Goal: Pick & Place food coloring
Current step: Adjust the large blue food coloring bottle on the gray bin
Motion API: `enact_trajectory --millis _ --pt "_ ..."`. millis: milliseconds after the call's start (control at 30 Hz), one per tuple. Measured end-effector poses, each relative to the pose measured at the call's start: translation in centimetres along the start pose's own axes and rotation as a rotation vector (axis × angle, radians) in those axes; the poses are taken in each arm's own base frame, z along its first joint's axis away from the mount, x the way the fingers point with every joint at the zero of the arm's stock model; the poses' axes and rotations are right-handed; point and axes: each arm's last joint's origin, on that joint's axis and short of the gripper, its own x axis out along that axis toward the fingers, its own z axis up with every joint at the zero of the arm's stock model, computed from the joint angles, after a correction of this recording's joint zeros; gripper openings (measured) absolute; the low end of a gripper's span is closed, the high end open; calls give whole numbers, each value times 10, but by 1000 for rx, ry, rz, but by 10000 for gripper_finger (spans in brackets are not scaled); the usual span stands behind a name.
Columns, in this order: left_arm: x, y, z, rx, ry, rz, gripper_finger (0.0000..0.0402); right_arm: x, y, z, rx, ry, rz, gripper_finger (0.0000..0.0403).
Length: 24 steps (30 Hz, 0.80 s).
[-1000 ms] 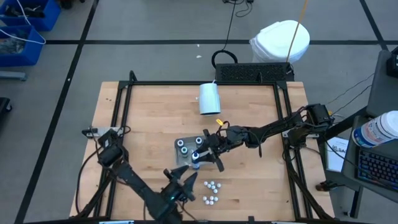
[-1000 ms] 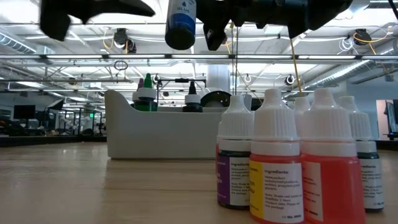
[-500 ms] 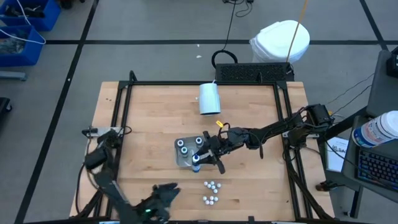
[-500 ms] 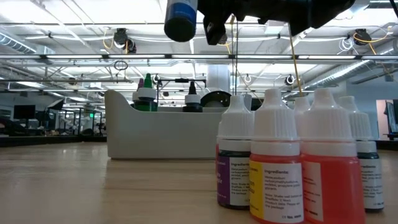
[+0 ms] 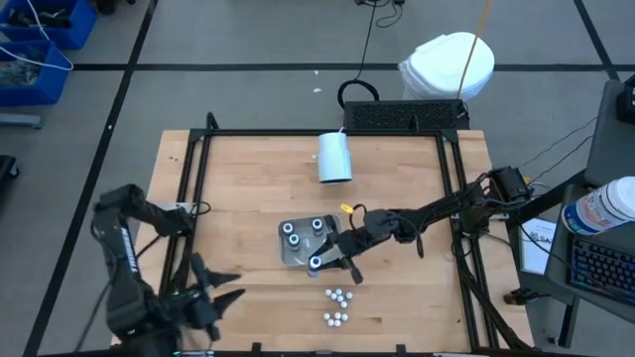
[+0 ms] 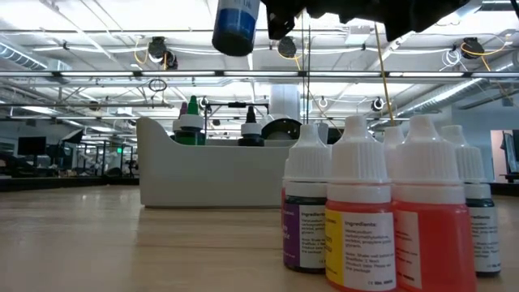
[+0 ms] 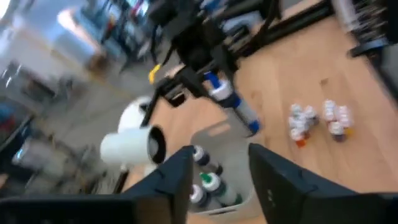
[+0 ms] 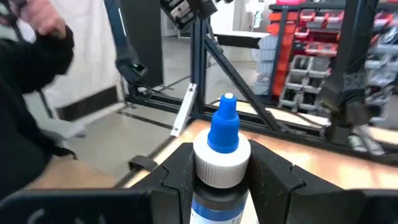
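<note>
Placing step was in hand. Worktop [image 5: 248, 188] had free room all round. Grey tray [image 5: 294, 254] held three bottles. Right tool [image 5: 327, 260] was clamped on a blue-tipped food coloring bottle [image 5: 315, 263] over the tray's near edge; next call: lower into a free slot. Left tool [image 5: 220, 294] hung off-side, jaws apart, holding nothing. Loose bottles [image 5: 337, 305] sat nearby.

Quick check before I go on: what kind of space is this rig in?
Probably a robotics lab or workshop in a big open hall: ceiling rails with lights run far back, red parts bins fill shelving, and a wooden table sits in a black frame.
</note>
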Motion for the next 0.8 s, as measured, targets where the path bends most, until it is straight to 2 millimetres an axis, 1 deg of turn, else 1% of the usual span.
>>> enact_trajectory --millis 33,100,200,300,367,467,567,633,800 --pt "-4 2 -6 10 -33 3 138 0 1 -1 -24 10 -9 108" --pt "-12 14 -20 -22 -92 4 113 1 4 -4 -77 42 -18 108" --pt "-14 24 -49 -110 -141 -18 81 1 6 -7 -154 86 -82 108" --pt "-7 32 -78 -230 -152 -58 51 1 4 -10 -216 131 -176 108" --pt "2 37 -90 -313 -174 -45 32 0 1 -9 -247 142 -252 108" --pt "17 38 -103 -349 -178 -21 8 -1 -3 -7 -260 138 -376 108" --pt "28 43 -109 -386 -182 12 8 -1 -5 -7 -233 146 -443 108" --pt "36 44 -113 -374 -172 37 20 -2 -5 -7 -208 143 -455 108" --pt "48 49 -112 -332 -157 116 47 -1 -8 -12 -179 149 -461 108"
